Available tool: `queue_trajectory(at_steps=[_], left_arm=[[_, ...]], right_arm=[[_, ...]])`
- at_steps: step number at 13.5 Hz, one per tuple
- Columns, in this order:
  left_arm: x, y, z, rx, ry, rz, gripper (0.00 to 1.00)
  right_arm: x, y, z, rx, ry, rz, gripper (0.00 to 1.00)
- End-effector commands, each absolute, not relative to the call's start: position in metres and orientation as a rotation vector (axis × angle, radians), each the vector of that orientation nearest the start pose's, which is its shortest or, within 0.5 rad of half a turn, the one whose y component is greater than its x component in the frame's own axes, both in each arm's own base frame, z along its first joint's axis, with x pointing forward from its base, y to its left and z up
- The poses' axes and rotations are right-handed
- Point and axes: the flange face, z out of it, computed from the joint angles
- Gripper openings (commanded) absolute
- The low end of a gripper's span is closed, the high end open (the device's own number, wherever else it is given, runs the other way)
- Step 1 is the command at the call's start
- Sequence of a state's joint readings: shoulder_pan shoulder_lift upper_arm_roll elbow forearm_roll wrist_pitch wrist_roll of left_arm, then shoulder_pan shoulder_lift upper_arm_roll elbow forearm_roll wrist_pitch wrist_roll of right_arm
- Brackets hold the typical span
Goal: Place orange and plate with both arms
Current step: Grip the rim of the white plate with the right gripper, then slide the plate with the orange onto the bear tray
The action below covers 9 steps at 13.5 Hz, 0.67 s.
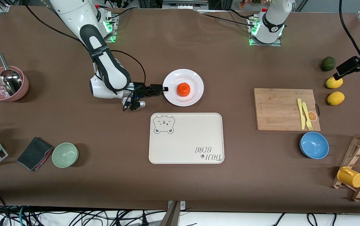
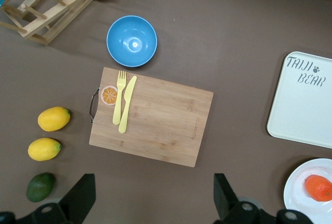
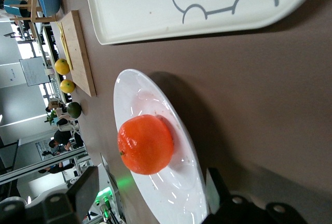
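- While the right gripper (image 1: 165,88) is low at the plate (image 1: 195,81), its jaws stand parted on either side of the rim on the plate's edge toward the right arm's end; we cannot tell if they already press it.
- We see the orange (image 1: 183,89) in the middle of the plate, clear of the fingers.
- We see the plate on the table, farther from the front camera than the bear tray (image 1: 186,138) and just beside it.
- We find the left gripper (image 1: 340,73) up in the air over one lemon (image 1: 334,83), released and holding nothing.
- Only the right wrist view shows us the rim between the fingers; only the left wrist view shows us the left fingers (image 2: 80,195) wide apart.
- We count one orange, one plate, two lemons, one avocado (image 1: 328,63), one cutting board (image 1: 280,108), one blue bowl (image 1: 314,145) and one green bowl (image 1: 65,154).
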State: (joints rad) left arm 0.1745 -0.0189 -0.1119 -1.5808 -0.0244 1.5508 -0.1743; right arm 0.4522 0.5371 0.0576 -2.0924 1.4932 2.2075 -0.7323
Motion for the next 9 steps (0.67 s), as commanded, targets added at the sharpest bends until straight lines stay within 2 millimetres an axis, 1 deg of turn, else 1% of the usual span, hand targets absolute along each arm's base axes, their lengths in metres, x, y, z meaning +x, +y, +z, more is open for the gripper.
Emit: queue_trajectory(at_steps=[1, 2, 4, 6, 7, 9], left_arm=[[0.55, 0.034, 0.633, -3.166, -0.366, 0.025, 1.0], [0.551, 0.034, 0.634, -3.167, -0.369, 0.021, 1.0], [0.551, 0.034, 0.634, -3.169, -0.371, 0.021, 1.0], [0.55, 0.034, 0.634, -3.167, -0.371, 0.018, 1.0], [0.55, 0.034, 0.634, -3.167, -0.371, 0.021, 1.0], [0.55, 0.034, 0.634, -3.164, -0.371, 0.023, 1.0]], right_arm=[[0.463, 0.31, 0.144, -2.141, 0.01, 0.219, 0.84], [0.46, 0.316, 0.144, -2.161, -0.002, 0.207, 0.82], [0.451, 0.327, 0.131, -2.212, -0.032, 0.193, 0.81], [0.446, 0.333, 0.129, -2.241, -0.053, 0.177, 0.71], [0.446, 0.335, 0.13, -2.238, -0.071, 0.169, 0.53], [0.444, 0.339, 0.128, -2.239, -0.107, 0.161, 0.28]])
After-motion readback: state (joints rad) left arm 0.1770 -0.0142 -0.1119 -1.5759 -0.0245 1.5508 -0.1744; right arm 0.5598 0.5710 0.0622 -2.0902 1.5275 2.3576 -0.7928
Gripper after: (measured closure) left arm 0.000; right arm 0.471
